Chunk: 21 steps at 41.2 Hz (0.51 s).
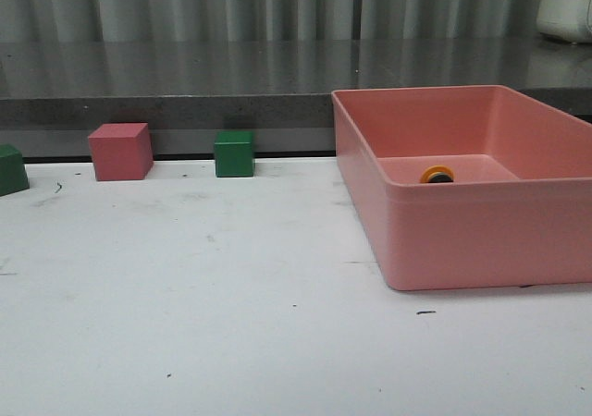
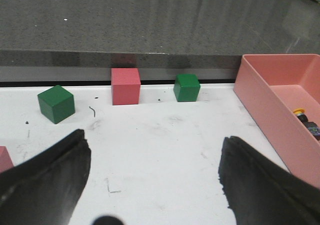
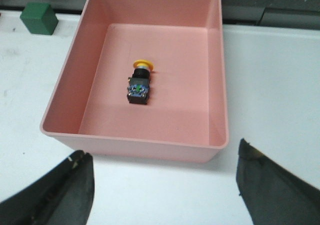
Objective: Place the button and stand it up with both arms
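**Button on its side in the pink bin, both grippers spread wide**

We see the button (image 3: 139, 82) lying on its side on the floor of the pink bin (image 3: 65, 75), well apart from the right gripper (image 3: 162, 185), whose jaws stand wide and hold nothing. Our left gripper (image 2: 155, 180) is also spread wide and bare, over the white counter (image 1: 231, 296), with the bin off to one side. From the front, only the button's yellow cap shows above the bin's near wall. The counter is scuffed and marked; a grey ledge and curtain stand behind it. Along the back edge sit a pink cube (image 1: 120, 152) and two green cubes (image 1: 234, 153) (image 1: 11, 169). The bin's walls stand well clear of the button on every side.
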Available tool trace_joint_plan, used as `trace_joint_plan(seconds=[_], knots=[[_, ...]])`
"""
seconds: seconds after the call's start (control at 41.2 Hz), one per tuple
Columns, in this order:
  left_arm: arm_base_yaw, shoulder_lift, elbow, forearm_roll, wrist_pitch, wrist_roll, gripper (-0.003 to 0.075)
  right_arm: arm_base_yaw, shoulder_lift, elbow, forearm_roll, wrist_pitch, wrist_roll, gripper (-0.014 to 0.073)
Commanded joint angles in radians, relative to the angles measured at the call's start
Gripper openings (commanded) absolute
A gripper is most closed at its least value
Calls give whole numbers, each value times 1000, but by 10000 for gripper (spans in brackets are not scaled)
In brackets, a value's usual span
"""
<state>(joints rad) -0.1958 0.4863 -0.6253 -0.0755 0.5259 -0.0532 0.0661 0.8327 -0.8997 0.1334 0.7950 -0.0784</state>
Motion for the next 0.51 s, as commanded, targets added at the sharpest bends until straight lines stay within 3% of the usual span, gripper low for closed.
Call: trace_joint_plan(seconds=[0.0, 0.315, 0.485], knots=[[-18, 12, -35, 2, -76, -8, 526, 8, 77, -85, 53, -5, -68, 602], [-18, 12, -35, 2, -76, -8, 526, 161, 375, -270, 72, 43, -87, 602], [-18, 12, -35, 2, -76, -8, 526, 173, 571, -400, 3, 115, 19, 602]])
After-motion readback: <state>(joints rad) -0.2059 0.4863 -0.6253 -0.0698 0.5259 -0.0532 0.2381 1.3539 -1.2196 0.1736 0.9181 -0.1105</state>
